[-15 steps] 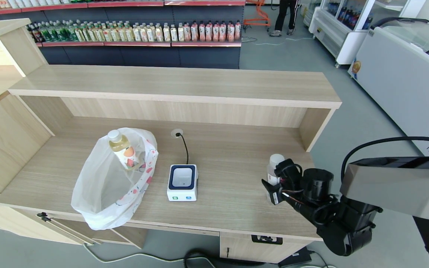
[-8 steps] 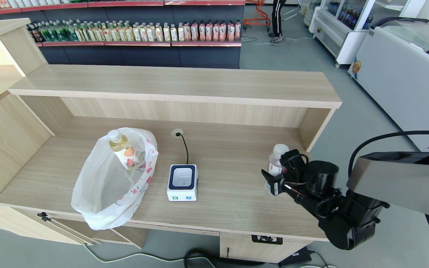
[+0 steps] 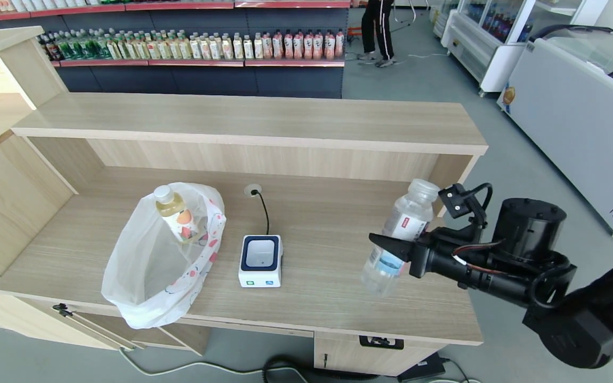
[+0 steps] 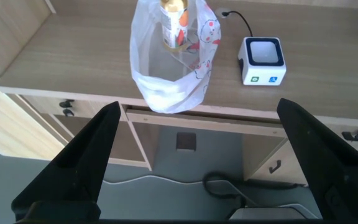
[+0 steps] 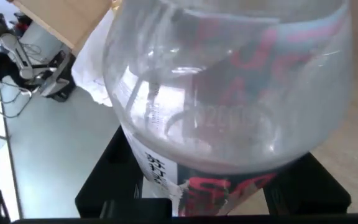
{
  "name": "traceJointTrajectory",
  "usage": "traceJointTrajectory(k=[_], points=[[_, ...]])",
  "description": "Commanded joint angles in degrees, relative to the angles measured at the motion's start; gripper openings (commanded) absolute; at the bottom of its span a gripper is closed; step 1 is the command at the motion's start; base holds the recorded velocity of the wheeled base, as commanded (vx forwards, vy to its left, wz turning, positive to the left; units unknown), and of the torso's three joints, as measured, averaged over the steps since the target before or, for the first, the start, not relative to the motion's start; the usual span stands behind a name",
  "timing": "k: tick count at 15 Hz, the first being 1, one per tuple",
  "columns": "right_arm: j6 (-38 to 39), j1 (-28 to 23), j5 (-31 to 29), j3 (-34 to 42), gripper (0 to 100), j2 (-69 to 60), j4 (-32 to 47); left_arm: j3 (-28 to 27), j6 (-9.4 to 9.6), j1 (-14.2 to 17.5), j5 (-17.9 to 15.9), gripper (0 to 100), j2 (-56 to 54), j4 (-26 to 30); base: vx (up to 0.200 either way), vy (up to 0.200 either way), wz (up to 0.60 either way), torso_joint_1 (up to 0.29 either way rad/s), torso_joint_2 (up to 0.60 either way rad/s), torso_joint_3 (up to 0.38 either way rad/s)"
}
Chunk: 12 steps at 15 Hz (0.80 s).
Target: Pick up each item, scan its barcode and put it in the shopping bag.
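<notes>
My right gripper [image 3: 399,239] is shut on a clear water bottle [image 3: 401,235], held tilted in the air above the right part of the wooden counter [image 3: 328,223]. Close up, the water bottle [image 5: 229,93] sits between dark fingers. The white and blue barcode scanner [image 3: 260,260] sits mid-counter, left of the bottle. A white shopping bag [image 3: 160,260] stands open at the left with a yellow drink bottle [image 3: 176,213] inside. In the left wrist view my left gripper [image 4: 197,162] hangs open in front of the counter's front edge, facing the shopping bag [image 4: 169,62] and scanner [image 4: 263,59].
A raised wooden ledge [image 3: 248,119] runs along the back of the counter, with side walls at both ends. The scanner's black cable [image 3: 264,210] leads to a hole in the counter. Shelves of drinks [image 3: 195,45] and freezers [image 3: 572,101] stand beyond.
My right gripper has lifted the water bottle off the counter's right end and tilted it, the arm swinging up and rightward. The bag, scanner and drink bottle stayed put.
</notes>
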Motion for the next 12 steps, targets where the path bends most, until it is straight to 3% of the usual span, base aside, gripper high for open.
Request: traceJointTrajectory(k=[1, 4, 7, 12], points=[[0.7, 2.5, 0.9, 2.0, 0, -7.1, 1.2, 0.0, -0.02, 0.0, 0.0, 100, 0.0, 0.0, 0.0, 0.0, 0.0, 0.0, 0.0, 0.0], [11.5, 5.4, 1.0, -5.7, 0, -11.3, 9.6, 0.0, -0.02, 0.0, 0.0, 100, 0.0, 0.0, 0.0, 0.0, 0.0, 0.0, 0.0, 0.0], [20.3, 7.8, 1.9, -5.2, 0, -13.6, 10.3, 0.0, -0.02, 0.0, 0.0, 100, 0.0, 0.0, 0.0, 0.0, 0.0, 0.0, 0.0, 0.0], [22.0, 10.4, 8.5, -2.3, 0, -11.5, 8.4, 0.0, -0.02, 0.0, 0.0, 100, 0.0, 0.0, 0.0, 0.0, 0.0, 0.0, 0.0, 0.0]])
